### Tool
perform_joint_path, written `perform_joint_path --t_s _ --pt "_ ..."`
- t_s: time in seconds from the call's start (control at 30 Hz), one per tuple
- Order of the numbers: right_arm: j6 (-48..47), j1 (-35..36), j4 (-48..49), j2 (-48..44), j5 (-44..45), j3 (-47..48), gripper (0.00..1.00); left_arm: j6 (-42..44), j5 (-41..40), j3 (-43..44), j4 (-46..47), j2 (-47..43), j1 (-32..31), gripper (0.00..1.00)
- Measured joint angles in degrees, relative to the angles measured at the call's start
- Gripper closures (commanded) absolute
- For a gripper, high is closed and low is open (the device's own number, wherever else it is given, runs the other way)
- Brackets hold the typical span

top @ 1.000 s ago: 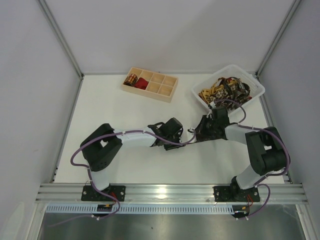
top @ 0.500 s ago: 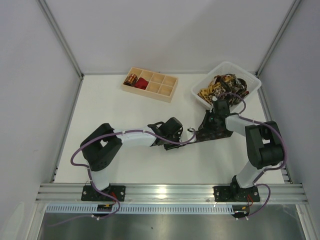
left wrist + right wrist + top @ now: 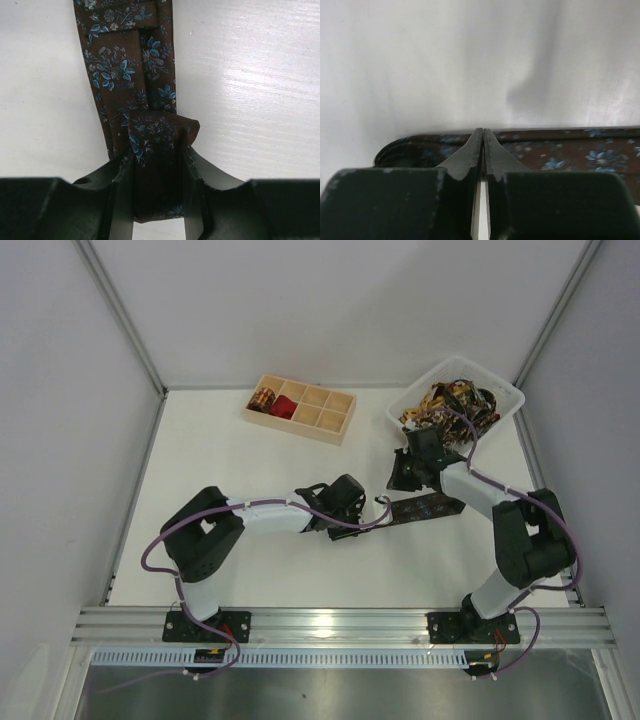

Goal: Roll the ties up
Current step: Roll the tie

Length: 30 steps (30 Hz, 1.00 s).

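A dark brown tie with blue flowers lies flat on the table between the arms. My left gripper is shut on its folded near end; in the left wrist view the tie runs away from the gripper, with the fold between the fingers. My right gripper is shut and empty, just beyond the tie's far edge. In the right wrist view its tips meet in front of the tie. A gold-and-black coil and a red tie sit in the wooden tray.
The pale wooden compartment tray stands at the back centre. A white plastic basket at the back right holds a heap of patterned ties, close behind my right arm. Walls stand on both sides.
My right gripper has moved off the tie, back and up toward the basket. The basket has shifted slightly away. The left gripper has stayed still on the tie's end.
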Motion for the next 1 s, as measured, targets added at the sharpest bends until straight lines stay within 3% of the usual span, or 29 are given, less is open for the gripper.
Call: perform_joint_path --t_s 0.17,0.57,1.0 --pt "-1.22 4.31 -0.39 -4.33 1.53 0.00 0.94 -0.02 0.13 0.00 0.02 0.00 0.00 0.62" --pt "-0.68 3.78 3.08 6.05 0.48 -1.36 0.96 -0.04 0.37 0.00 0.02 0.00 0.02 0.62" --pt "2.93 4.00 6.12 -3.32 -0.70 -12.98 0.94 -1.46 0.94 0.00 0.04 0.00 0.15 0.63"
